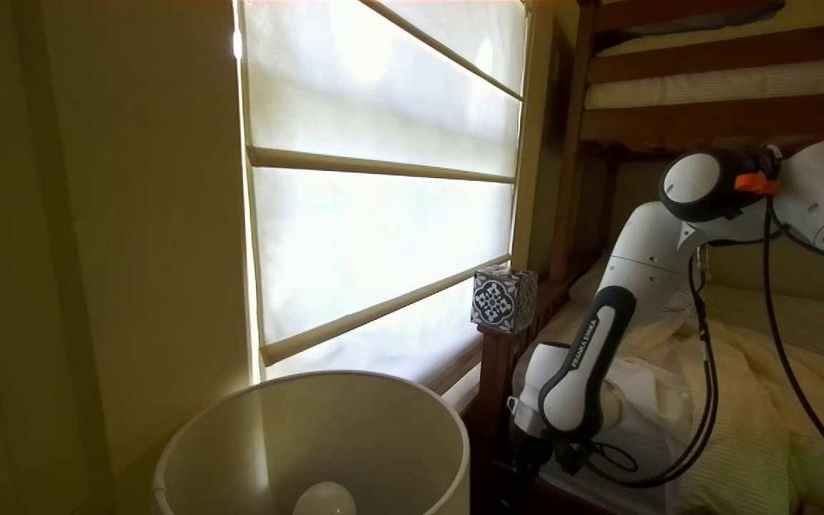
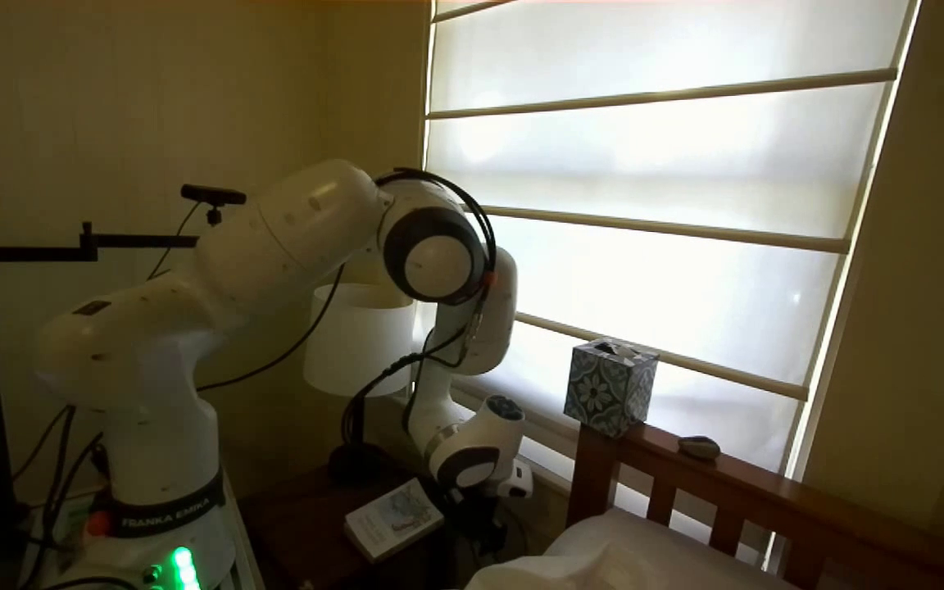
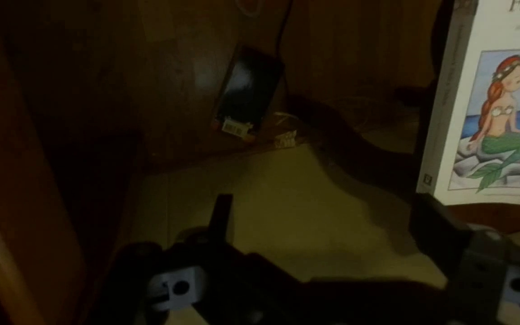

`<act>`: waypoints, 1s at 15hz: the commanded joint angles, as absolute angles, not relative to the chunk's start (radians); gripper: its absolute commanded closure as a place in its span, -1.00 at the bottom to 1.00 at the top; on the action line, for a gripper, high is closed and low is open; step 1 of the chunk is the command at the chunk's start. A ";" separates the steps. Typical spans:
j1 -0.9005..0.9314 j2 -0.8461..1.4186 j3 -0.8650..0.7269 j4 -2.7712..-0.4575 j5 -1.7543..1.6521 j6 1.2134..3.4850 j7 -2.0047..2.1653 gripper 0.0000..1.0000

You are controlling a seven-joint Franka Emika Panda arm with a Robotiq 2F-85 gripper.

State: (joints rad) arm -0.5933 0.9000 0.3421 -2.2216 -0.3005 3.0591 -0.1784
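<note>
Gripper (image 3: pixel 325 212), its fingers spread apart; clock directions run from it. Wrist view: nearby at two o'clock, a thick paper book (image 3: pixel 503 117); at eleven, a flat, shiny slab (image 3: pixel 248 90). In an exterior view, toward nine, a drum-shaped lampshade (image 1: pixel 355 429) encloses a round bulb (image 1: pixel 326 498). In an exterior view, past one, a patterned cubic box (image 2: pixel 610 392) holds white tissue (image 2: pixel 626 352).

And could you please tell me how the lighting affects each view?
In both exterior views, the backlit blind washes out to near white beside dim walls; in the wrist view, deep gloom, the gripper nearly black, a dull sheen on the black object, the book brightest.
</note>
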 commanded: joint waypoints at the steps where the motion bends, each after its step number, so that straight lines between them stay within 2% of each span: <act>1: -0.606 0.945 0.345 -2.151 -0.205 2.913 -0.281 -1.00; 7: -0.484 1.032 0.247 -2.148 -0.160 2.901 -0.337 -1.00; 9: -0.513 1.070 0.280 -2.140 -0.157 2.885 -0.384 -1.00; 14: -0.487 1.055 0.246 -2.160 -0.152 2.917 -0.376 -1.00; 15: -0.534 1.068 0.280 -2.147 -0.146 2.900 -0.404 -1.00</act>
